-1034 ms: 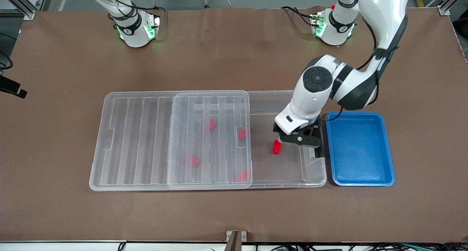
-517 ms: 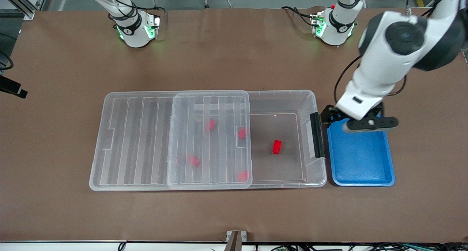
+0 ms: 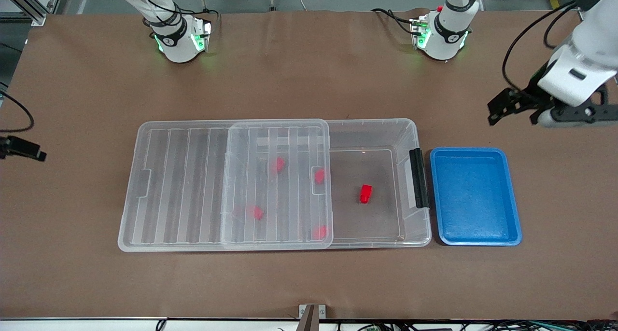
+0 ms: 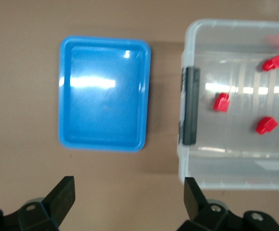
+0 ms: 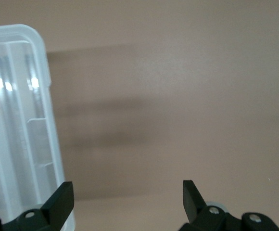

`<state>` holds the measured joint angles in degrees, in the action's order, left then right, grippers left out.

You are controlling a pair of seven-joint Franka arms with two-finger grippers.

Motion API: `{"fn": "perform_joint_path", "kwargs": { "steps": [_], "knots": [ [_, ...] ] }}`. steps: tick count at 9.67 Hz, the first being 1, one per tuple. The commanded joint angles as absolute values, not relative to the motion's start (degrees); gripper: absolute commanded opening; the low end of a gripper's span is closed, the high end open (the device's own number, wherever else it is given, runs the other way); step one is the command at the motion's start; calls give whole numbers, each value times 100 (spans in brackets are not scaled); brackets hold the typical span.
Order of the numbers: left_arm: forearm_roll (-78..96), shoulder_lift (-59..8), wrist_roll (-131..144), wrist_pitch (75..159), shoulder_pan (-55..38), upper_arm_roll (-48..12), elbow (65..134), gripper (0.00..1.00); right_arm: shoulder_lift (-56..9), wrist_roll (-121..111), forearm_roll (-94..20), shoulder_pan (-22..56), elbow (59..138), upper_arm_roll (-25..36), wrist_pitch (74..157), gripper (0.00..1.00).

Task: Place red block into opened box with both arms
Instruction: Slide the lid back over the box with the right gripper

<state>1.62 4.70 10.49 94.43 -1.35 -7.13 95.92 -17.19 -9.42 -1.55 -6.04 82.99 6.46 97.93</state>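
While the left hand [image 3: 514,110] hangs high over the bare bench [image 3: 309,70] at the left arm's end, its two fingers [image 4: 62,195] are spread as wide as they go. It holds nothing and touches nothing. In the left wrist view the blue tray [image 3: 475,196] and the end of the box [image 3: 376,128] show under it.

One red block [image 3: 366,193] lies flat on the floor of the box, in the open part, near the black latch bar [image 3: 418,178]. Four more red blocks [image 3: 277,165] lie in the box under the clear lid [image 3: 227,184]. The lid is slid toward the right arm's end, so it covers only part of the box. The blue tray sits just beside the latch end of the box.

The right hand [image 5: 127,204] is at the far left edge of the front view. In the right wrist view its fingers are wide apart and hold nothing. It hangs over the bare bench beside the edge of the lid. The right arm is moving.
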Motion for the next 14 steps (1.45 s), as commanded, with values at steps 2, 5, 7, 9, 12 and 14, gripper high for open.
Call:
{"fn": "perform_joint_path", "kwargs": {
  "steps": [2, 5, 7, 9, 12, 14],
  "knots": [
    [193, 204, 941, 9308, -123, -589, 9266, 100, -2362, -2052, 78, -554, 8332, 615, 10360, 42],
    [246, -26, 608, 9185, -132, -422, 8921, 99, -2760, -2312, -35, -344, 8524, 580, 10563, 0],
    [255, -18, 405, 9185, -132, -422, 8964, 99, -2769, -2294, -367, -168, 8859, 571, 10837, 0],
    [255, -18, 404, 9185, -132, -422, 9000, 99, -2786, -2294, -666, -106, 8859, 510, 10654, 0],
    [264, 0, 335, 9114, -132, -422, 9053, 100, -2865, -2285, -1273, -71, 8833, 361, 10521, 0],
    [264, 0, 281, 9123, -132, -422, 9044, 99, -2883, -2014, -1449, -9, 8807, 247, 10521, 0]
  ]
}}
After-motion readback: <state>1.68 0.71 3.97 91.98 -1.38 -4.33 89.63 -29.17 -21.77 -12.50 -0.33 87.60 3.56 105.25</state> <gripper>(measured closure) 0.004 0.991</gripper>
